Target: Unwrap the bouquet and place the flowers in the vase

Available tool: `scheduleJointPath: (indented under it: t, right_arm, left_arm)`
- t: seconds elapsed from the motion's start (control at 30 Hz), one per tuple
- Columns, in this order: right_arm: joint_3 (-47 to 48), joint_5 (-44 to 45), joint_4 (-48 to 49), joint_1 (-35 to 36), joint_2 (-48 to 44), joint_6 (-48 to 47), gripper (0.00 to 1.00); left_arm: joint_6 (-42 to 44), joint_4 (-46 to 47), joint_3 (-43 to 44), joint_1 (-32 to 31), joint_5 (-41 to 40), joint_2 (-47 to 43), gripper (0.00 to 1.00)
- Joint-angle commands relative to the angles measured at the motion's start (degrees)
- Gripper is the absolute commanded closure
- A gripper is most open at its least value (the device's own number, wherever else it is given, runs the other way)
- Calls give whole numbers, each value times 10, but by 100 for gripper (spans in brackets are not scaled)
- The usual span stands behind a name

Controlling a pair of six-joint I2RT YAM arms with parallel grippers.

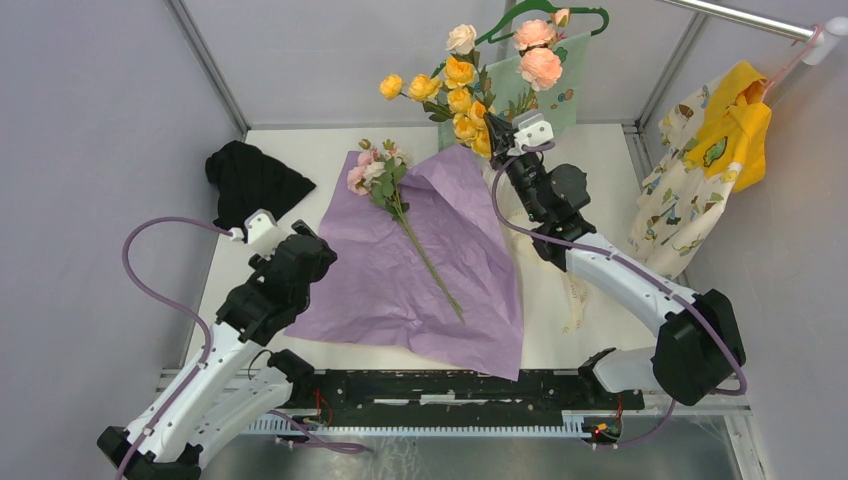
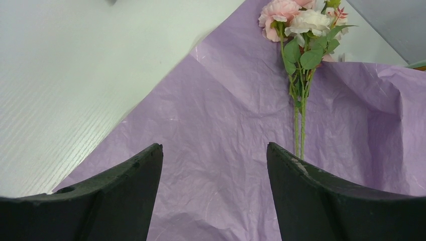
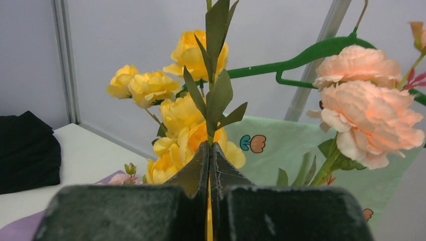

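The bouquet lies unwrapped: its purple wrapping paper is spread flat on the table. Two stems of pink and cream flowers lie on it. My left gripper hovers open over the paper's left part, holding nothing. My right gripper is raised at the back, shut on the stem of a cream rose in front of a spray of yellow flowers. Peach flowers stand upright beside it. The vase is hidden behind my right arm.
A black cloth lies at the back left. A cream ribbon rests right of the paper. A green hanger with a pale green garment hangs at the back, and yellow and patterned clothes at the right.
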Motion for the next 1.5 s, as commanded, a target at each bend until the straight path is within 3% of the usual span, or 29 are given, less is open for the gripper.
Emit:
scheduleJointPath:
  t: [0.0,0.63,1.27,1.47]
  right_arm:
    - [-15,4,39,-2,-2,47,100]
    - [-80,47,74,-15,12,90,100]
    - [-104,70,51,-27,28,105,100]
    - [-104,86,34,-29,33,105,93]
  left_arm:
    - [12,16,7,-1,-16,-4,18]
    - [14,11,3,-1,-20,-19,18]
    - [11,11,5,-1,-17,-16,18]
    - [11,10,6,-1,-16,-14,18]
